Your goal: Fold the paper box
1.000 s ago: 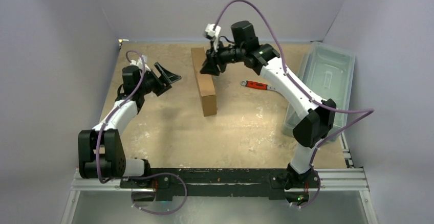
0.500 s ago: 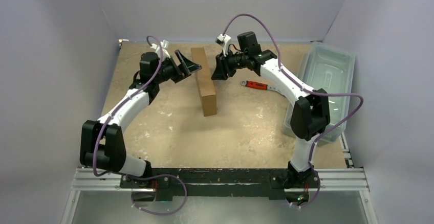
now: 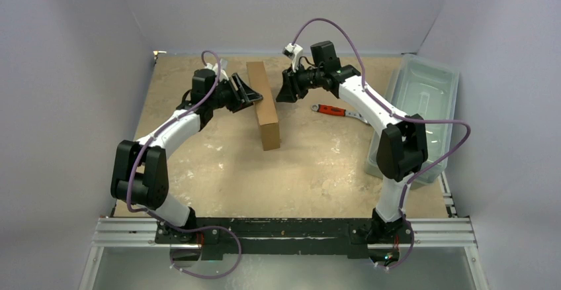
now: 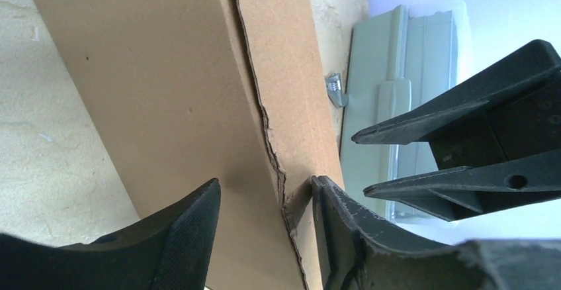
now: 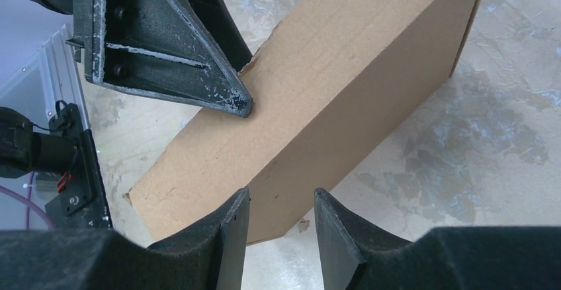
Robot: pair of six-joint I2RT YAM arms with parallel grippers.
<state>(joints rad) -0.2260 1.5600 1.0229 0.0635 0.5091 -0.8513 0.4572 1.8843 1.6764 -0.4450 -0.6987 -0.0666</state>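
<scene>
From above, the paper box [image 3: 263,104] is standing on a long thin side toward the back of the table [image 3: 218,164]. Its long way is running from the back wall toward the arms. The left gripper [image 3: 250,96] is touching the box's left side. The right gripper [image 3: 284,91] is hanging just beside its right side. A wrench [image 3: 329,110] is lying between the box and a plastic bin [image 3: 423,104]; I cannot tell what is in the bin.

In the left wrist view, the left gripper's fingers [image 4: 178,237] are standing about halfway apart, with the box's top edge between them.

In the right wrist view, the right gripper's fingers [image 5: 337,243] are sitting a little apart and holding nothing. The box is slanting just past them, and one left fingertip is touching its top edge.
</scene>
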